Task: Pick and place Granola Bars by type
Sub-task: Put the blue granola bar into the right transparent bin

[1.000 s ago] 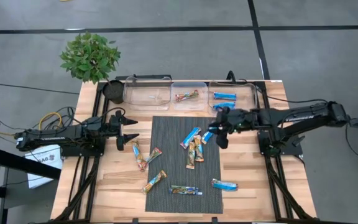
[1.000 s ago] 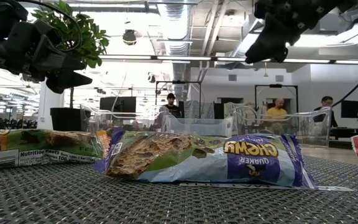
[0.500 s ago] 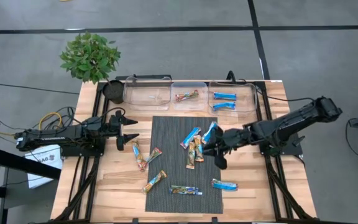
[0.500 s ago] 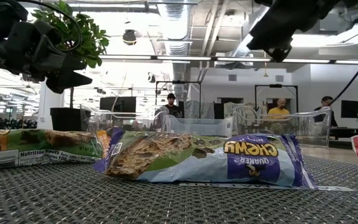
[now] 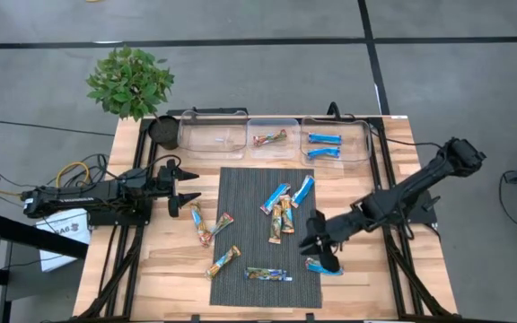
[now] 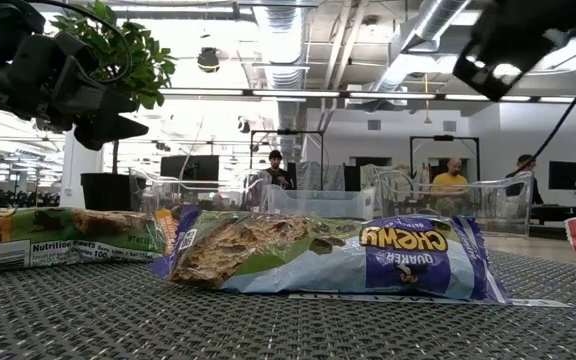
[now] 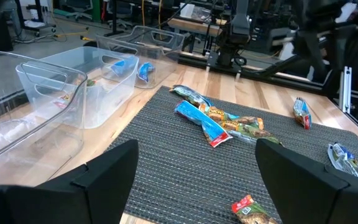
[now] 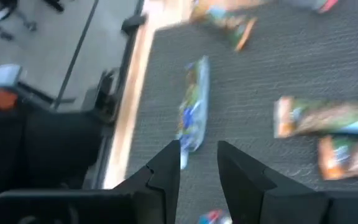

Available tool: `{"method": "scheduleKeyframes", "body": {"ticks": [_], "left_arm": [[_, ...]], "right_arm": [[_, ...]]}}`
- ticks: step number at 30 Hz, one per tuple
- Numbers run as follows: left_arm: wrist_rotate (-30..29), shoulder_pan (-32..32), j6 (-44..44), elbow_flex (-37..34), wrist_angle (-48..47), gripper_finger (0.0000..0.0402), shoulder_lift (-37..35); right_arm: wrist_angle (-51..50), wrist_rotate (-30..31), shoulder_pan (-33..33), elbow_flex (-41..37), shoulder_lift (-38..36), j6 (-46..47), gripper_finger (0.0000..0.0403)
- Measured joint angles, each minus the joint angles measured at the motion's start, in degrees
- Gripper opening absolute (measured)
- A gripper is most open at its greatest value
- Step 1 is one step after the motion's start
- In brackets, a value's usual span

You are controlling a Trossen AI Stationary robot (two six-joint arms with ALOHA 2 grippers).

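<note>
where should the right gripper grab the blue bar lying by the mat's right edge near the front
Judging by the high view, grip the blue bar across its narrow width at mid-length, coming straight down. It lies flat, long axis running left to right, apart from other bars. The right gripper is above it, fingers slightly apart.

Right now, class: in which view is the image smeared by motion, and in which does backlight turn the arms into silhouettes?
Right wrist view: bars and mat smear into streaks, though the right gripper itself stays fairly crisp. Low view: bright ceiling lights leave the arm a dark silhouette, while the near granola bar is evenly lit. High view: flat, even light and sharp.
</note>
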Motion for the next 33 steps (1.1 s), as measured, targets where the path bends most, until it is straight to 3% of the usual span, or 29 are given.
{"method": "scheduleKeyframes", "body": {"ticks": [7,18,24,33], "left_arm": [[0.03,0.00,0.00,0.00,-0.02,0.0318,0.00],[0.02,-0.02,0.00,0.00,0.00,0.0318,-0.02],[0.02,0.00,0.00,0.00,-0.01,0.0318,-0.01],[0.01,-0.02,0.00,0.00,0.02,0.0318,-0.02]], "right_arm": [[-0.73,-4.25,4.60,-0.07,0.84,2.56,0.0098],[-0.62,-4.16,5.70,0.37,2.41,6.43,0.0098],[-5.31,-4.14,5.91,6.95,6.52,3.74,0.0098],[-20.17,-2.78,4.68,21.21,15.00,-3.81,0.0098]]}}
